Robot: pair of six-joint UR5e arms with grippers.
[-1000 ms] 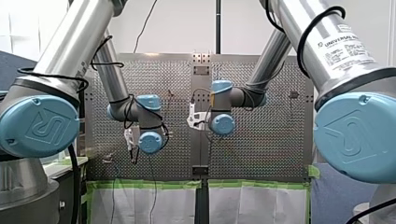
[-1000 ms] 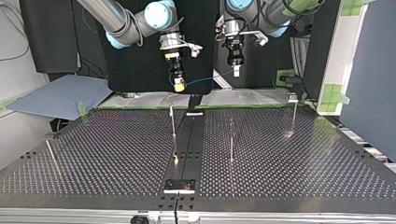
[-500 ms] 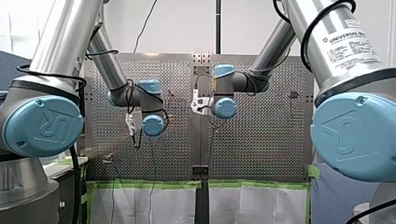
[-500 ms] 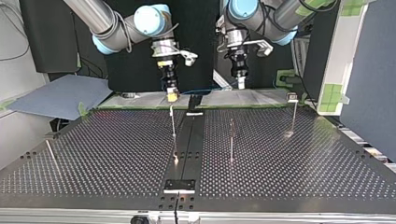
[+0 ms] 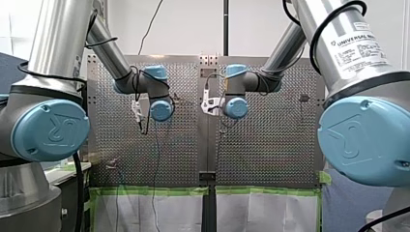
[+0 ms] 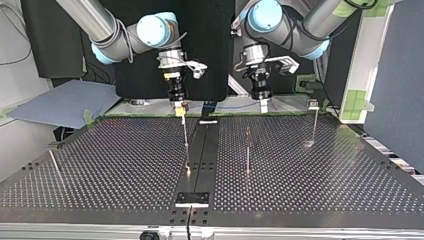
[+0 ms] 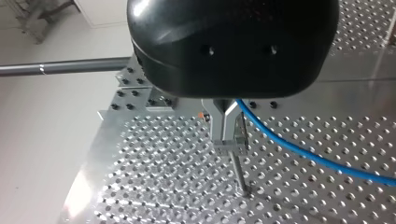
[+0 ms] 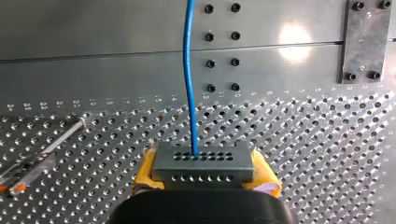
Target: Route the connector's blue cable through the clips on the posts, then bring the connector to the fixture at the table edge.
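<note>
**Connector held beside post, cable not yet clipped**

The connector [image 8: 203, 162] is pinched by its body between the yellow pads [image 8: 267, 173] of my right gripper [image 6: 180, 108], off to the side of the clip post [image 6: 185, 135]. Its blue cable [image 8: 188, 70] is led sideways to my left gripper [image 7: 227, 136], whose metal fingers are pressed together, apparently on the cable. The connector is judged light and rigid. The cable is judged thin, limp and easily kinked, and best gripped close to the clip.
</note>
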